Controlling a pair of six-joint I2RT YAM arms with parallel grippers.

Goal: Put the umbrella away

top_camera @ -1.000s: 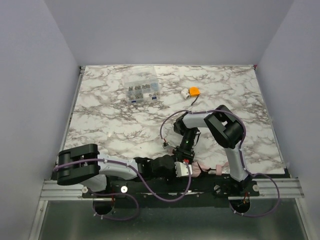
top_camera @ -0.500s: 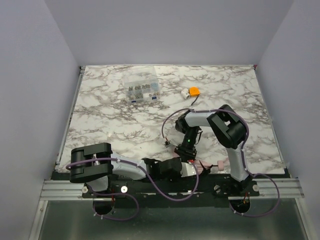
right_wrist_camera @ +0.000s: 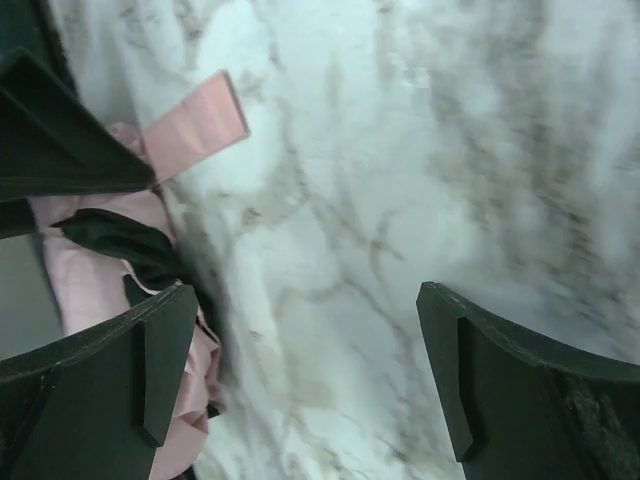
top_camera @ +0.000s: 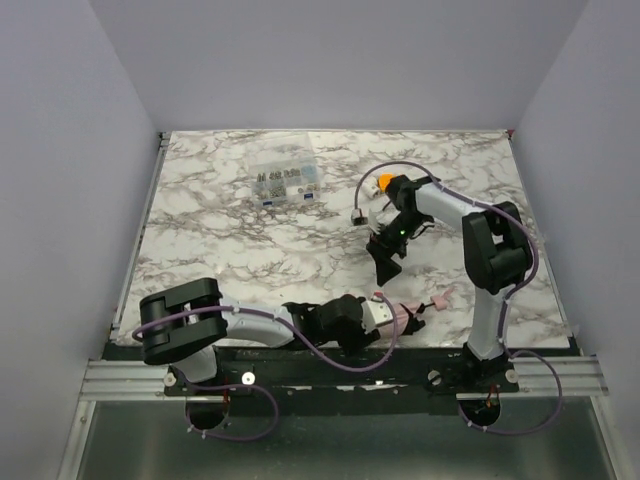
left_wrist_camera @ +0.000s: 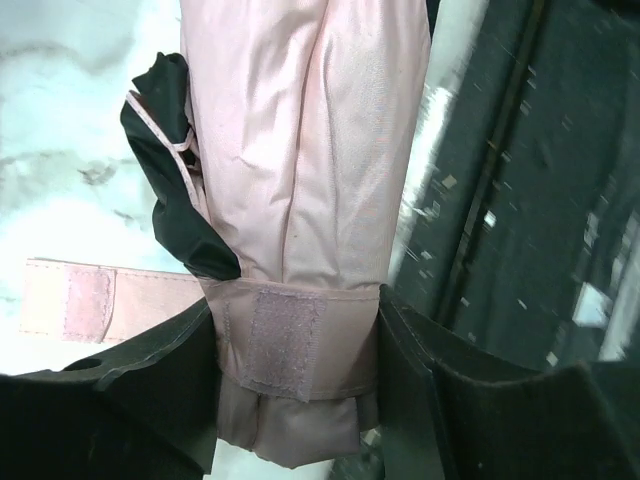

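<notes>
The left pincer (left_wrist_camera: 300, 380) is clamped on the rolled pink umbrella (left_wrist_camera: 310, 150), one finger on each side of the roll, right where a pink strap (left_wrist_camera: 285, 335) wraps it. The strap's loose end sticks out flat to one side, and a fold of black cloth (left_wrist_camera: 175, 190) bulges from the roll beside it. The umbrella lies at the near edge of the marble desk (top_camera: 230, 250), right of the middle. Its small handle (top_camera: 438, 300) points toward the desk's right side, and the left arm (top_camera: 250, 328) stretches low along that same edge. The right pincer (top_camera: 383, 262) hangs with its fingers wide apart and nothing between them, over bare marble around the desk's middle, fingers aimed at the near edge. On the desk's far part sit a clear box (top_camera: 284, 182) of small parts and an orange-and-white gadget (top_camera: 386, 184), the gadget just beside the right arm (top_camera: 440, 200).
</notes>
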